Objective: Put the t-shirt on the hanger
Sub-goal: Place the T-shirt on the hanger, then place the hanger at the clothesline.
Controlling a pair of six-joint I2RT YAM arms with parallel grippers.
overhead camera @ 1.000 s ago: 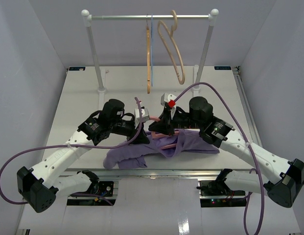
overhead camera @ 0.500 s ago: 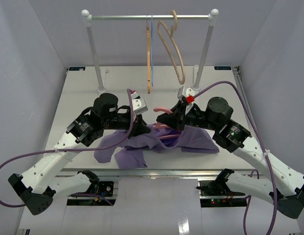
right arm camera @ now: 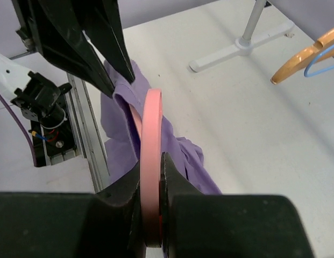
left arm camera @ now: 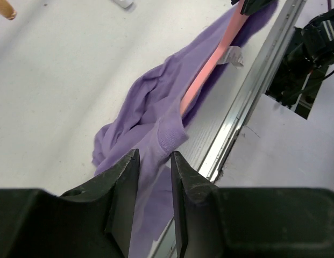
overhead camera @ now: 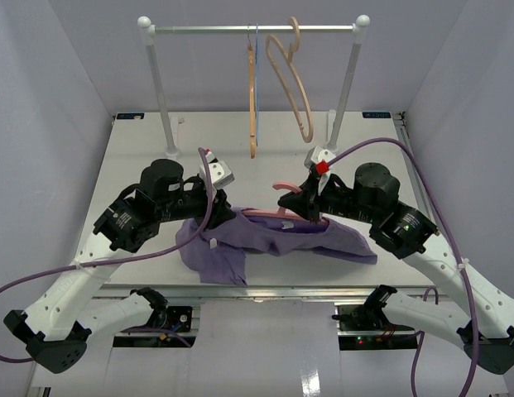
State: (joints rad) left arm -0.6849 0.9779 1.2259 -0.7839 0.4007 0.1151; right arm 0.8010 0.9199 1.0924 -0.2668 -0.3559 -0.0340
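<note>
Seen from above, two robot arms are bolted at the near edge of a white table (overhead camera: 141,165). Just beyond the arm bases, a lavender-purple t-shirt (overhead camera: 273,240) is stretched sideways in a crumpled band. One fold droops from its left part toward the near table edge.

At the t-shirt's left end, the left gripper (overhead camera: 228,217) has its two black fingers (left arm camera: 123,183) opening around a bunched edge of the fabric. The left wrist view shows purple cloth in the widening gap between them.

Over the t-shirt's right part, the right gripper (overhead camera: 310,211) is clamped on the pink hanger (overhead camera: 265,213). The right wrist view shows the pink plastic squeezed between its jaws. The pink hanger's straight arm runs leftward from there along the t-shirt's upper edge and slips under the fabric. Its curved hook sticks out just behind the t-shirt, beside the right gripper.

Whether the t-shirt's lower folds rest on the table cannot be told.

Well behind the t-shirt, a metal clothes rail (overhead camera: 207,29) on two white posts carries two tan wooden hangers (overhead camera: 251,116) and a thin blue wire hanger (overhead camera: 257,83).
</note>
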